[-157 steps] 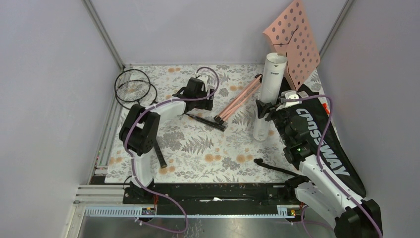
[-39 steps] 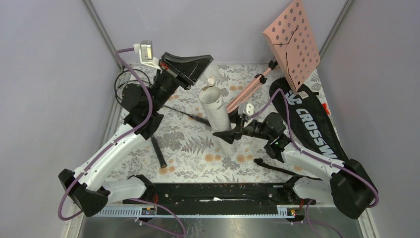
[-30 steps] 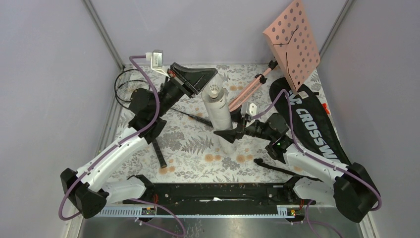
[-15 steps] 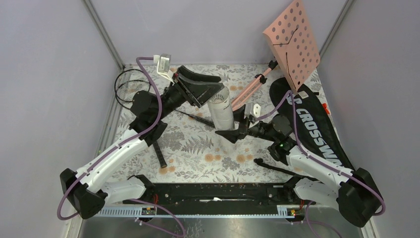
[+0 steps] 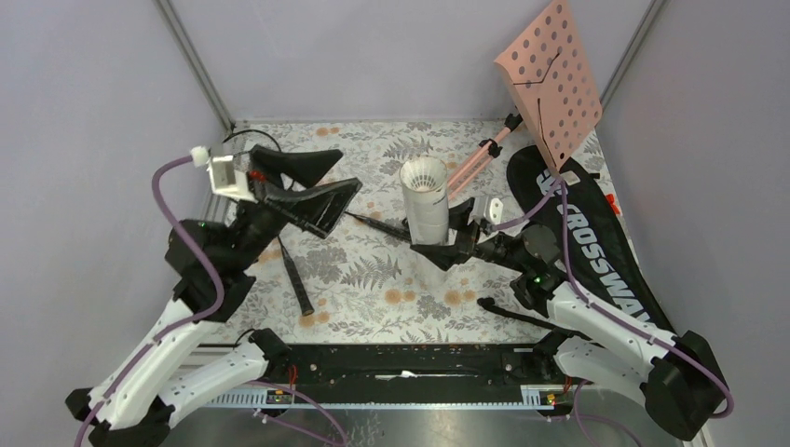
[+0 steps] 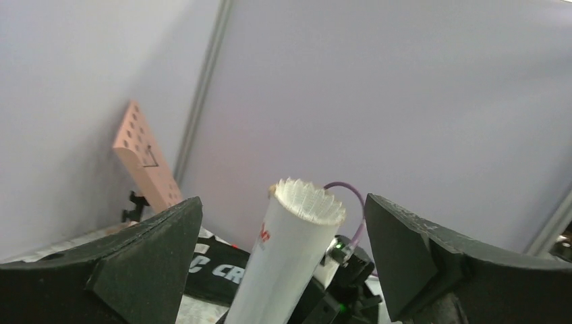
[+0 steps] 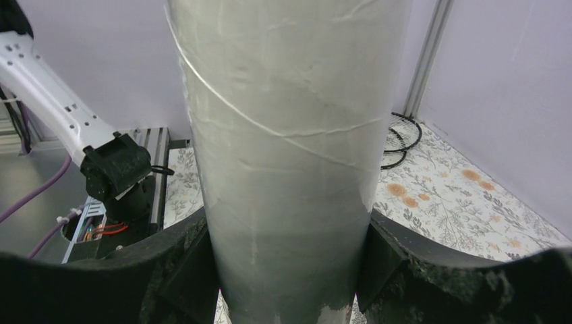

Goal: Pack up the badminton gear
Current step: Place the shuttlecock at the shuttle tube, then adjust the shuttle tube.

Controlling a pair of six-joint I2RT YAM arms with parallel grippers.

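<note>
The long white tube [image 5: 425, 212] stands nearly upright over the mat, and my right gripper [image 5: 451, 246] is shut on its lower part. A white feather shuttlecock [image 5: 424, 174] sits in the tube's open mouth. My left gripper [image 5: 347, 170] hangs open and empty to the tube's left, clear of it. In the left wrist view the shuttlecock [image 6: 307, 200] tops the tube [image 6: 276, 270] between the spread fingers. The tube [image 7: 283, 135] fills the right wrist view. A black racket handle [image 5: 296, 276] lies under the left arm, another [image 5: 517, 315] near the right arm. The CROSSWAY bag [image 5: 610, 270] lies at the right.
The pink perforated music stand [image 5: 554, 79] leans at the back right, its folded legs [image 5: 477, 160] on the mat behind the tube. Racket heads [image 7: 402, 140] lie by the far left corner post. The enclosure walls stand close on both sides.
My left gripper has opened, left the shuttlecock in the tube's mouth and drawn back to the left. The right gripper has kept its hold and moved the tube in from the right.
</note>
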